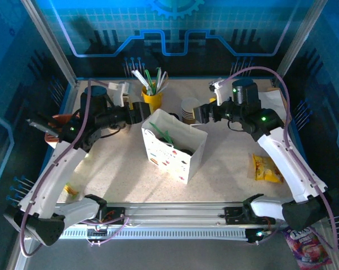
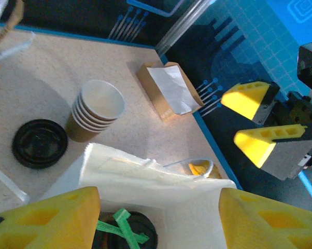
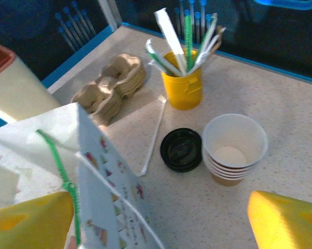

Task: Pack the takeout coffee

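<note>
The white paper bag (image 1: 172, 147) stands open mid-table. Inside it I see the black lid of a takeout coffee (image 2: 129, 232), with a green strip lying across it; the same lid shows dark in the top view (image 1: 184, 152). My left gripper (image 2: 158, 210) hovers over the bag's mouth, open, with nothing between its yellow fingers (image 2: 47, 218). In the top view it (image 1: 140, 109) sits at the bag's back left. My right gripper (image 1: 200, 114) hangs open behind the bag's right side, also empty (image 3: 156, 220).
A stack of lidless cups (image 3: 234, 148) and a loose black lid (image 3: 182, 149) sit behind the bag, beside the yellow utensil cup (image 3: 183, 85). Cardboard carriers (image 3: 112, 85) lie further left. A straw (image 3: 153, 135) lies nearby. A yellow snack packet (image 1: 267, 167) lies at the right.
</note>
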`<action>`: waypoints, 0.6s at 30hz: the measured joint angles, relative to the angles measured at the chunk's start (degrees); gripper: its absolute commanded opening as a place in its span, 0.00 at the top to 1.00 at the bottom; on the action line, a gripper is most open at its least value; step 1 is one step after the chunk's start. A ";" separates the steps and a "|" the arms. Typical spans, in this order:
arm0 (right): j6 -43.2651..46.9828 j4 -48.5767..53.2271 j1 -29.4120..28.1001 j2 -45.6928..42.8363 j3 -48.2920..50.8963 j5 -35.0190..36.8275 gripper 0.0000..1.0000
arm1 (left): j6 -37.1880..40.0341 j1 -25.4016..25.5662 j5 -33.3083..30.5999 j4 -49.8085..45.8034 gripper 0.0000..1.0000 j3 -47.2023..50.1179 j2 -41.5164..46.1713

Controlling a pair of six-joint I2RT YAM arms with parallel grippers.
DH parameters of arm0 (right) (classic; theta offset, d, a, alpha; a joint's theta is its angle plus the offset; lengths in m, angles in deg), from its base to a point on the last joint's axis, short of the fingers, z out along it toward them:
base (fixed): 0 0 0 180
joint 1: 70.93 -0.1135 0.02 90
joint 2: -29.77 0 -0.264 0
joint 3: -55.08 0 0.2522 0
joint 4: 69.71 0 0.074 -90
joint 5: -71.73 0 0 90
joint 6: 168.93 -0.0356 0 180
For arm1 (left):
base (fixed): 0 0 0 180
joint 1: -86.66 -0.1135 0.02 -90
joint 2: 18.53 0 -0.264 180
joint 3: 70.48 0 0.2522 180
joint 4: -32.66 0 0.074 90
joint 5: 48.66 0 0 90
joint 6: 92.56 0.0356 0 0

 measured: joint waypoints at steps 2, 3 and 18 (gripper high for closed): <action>-0.81 -0.59 3.80 0.24 0.15 0.66 0.12 | 0.81 -1.33 -1.18 -1.64 0.31 -1.73 0.00; -1.31 -1.07 6.01 0.50 0.31 1.18 0.12 | 1.36 -2.01 -1.73 -2.47 0.29 -2.56 -0.07; -6.21 -4.00 30.82 27.45 -4.76 16.41 0.14 | 8.48 -5.14 -8.70 -10.58 0.20 -8.22 -5.18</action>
